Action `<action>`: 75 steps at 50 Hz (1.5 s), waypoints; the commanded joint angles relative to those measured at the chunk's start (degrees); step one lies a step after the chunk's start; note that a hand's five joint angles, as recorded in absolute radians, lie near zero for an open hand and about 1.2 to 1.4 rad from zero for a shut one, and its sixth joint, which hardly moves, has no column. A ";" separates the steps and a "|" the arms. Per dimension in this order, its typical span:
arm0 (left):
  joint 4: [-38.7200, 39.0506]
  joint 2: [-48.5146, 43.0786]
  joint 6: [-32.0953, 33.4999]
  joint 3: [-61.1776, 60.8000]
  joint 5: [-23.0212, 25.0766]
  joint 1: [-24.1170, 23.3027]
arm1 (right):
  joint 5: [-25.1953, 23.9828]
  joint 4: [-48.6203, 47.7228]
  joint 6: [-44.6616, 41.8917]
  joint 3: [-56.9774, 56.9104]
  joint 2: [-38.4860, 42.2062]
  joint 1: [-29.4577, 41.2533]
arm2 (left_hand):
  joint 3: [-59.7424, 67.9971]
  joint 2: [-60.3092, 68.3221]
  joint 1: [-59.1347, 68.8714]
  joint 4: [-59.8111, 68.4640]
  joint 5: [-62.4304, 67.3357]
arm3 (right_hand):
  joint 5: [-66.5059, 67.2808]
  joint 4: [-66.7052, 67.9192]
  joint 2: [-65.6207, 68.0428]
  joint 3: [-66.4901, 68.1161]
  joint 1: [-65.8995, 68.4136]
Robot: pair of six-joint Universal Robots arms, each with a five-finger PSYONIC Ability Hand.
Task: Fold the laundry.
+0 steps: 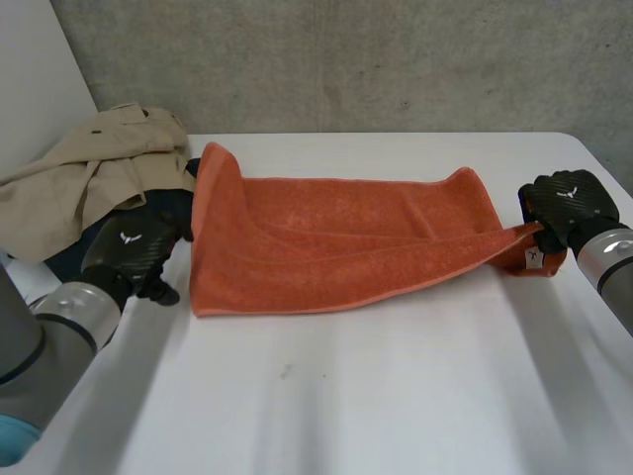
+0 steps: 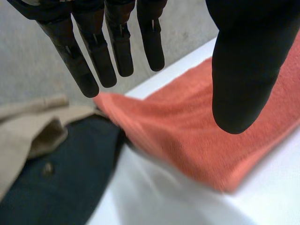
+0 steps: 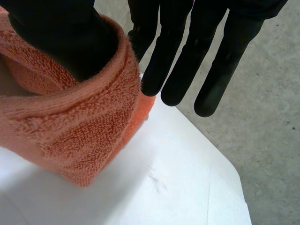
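Bright, soft, even light on the white bench (image 1: pixel 396 396); faint shadow just beside the edge of the orange terry towel (image 1: pixel 336 247)

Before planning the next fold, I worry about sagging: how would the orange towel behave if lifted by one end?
Probably floppy: the orange towel creases and droops where it drapes over the thumb of the right hand. Likely grippy, not slippery, given its looped pile.

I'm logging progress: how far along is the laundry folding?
Early. The orange towel looks loosely spread on the table, not yet folded. In hand: its end hangs over the thumb of the right hand; the left hand is open beside the other end. Left: finishing the towel, then the beige garment and dark garment, both heaped unfolded.
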 commanded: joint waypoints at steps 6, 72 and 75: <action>-0.76 -9.18 0.78 1.48 11.04 5.35 | 0.07 0.22 -0.01 0.53 0.83 0.37 | 5.56 5.59 5.84 5.23 5.15 | 11.72 11.38 12.57 11.77 15.33; -12.89 -5.79 11.22 20.61 -0.18 -3.61 | -0.37 41.44 -19.34 -18.17 -8.78 -6.31 | 50.79 50.82 51.06 50.46 50.38 | 11.72 11.38 12.57 11.77 15.33; -12.89 -12.59 14.75 26.86 -3.28 -4.58 | -0.19 40.65 -18.56 -21.51 -5.07 -5.61 | 50.79 50.82 51.06 50.46 50.38 | 11.72 11.38 12.57 11.77 15.33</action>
